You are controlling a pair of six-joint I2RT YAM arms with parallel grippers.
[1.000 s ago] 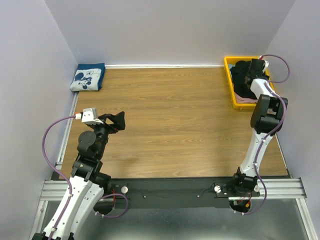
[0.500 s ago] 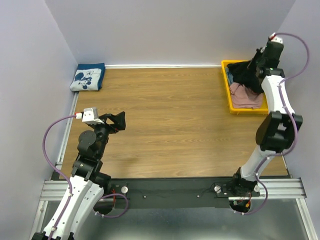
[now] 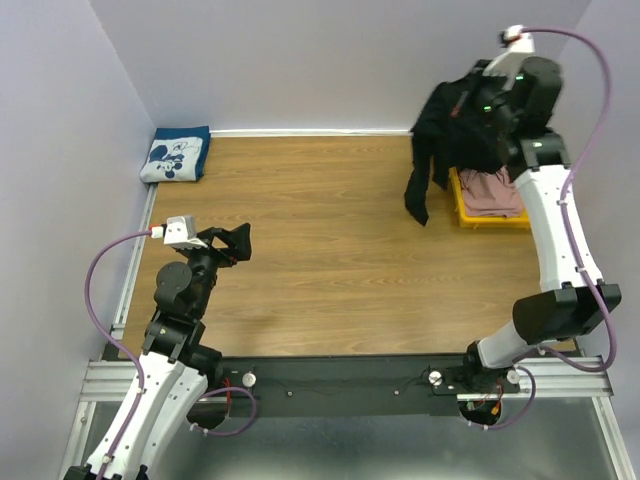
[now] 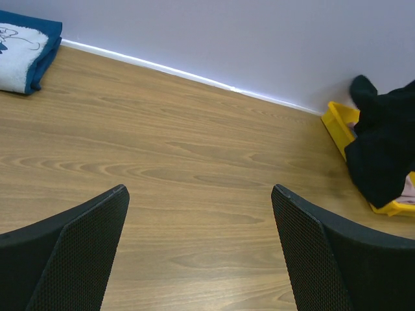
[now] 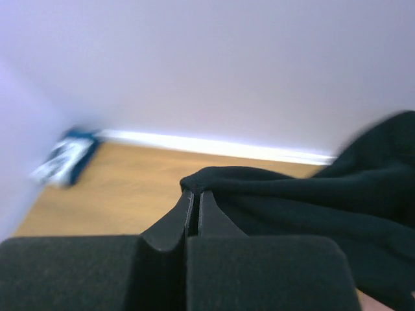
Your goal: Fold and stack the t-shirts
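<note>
Top external view: the right gripper (image 3: 480, 100), jaws clamped on the black shirt (image 3: 440, 140), holds it in the air beside the bin (image 3: 492, 222). The pink shirt (image 3: 490, 190) lies in the bin. The navy shirt (image 3: 175, 157) lies folded at the table's (image 3: 330, 230) far left corner. The left gripper (image 3: 238, 243) hovers with jaws apart, holding nothing.

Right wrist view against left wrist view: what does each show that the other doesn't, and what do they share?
Only the right wrist view shows the right gripper, jaws shut on a fold of the black t-shirt. Only the left wrist view shows the left gripper, open and empty, and the yellow bin. Both show the black t-shirt, the folded navy t-shirt (blurred from the right wrist) and the wooden table.
</note>
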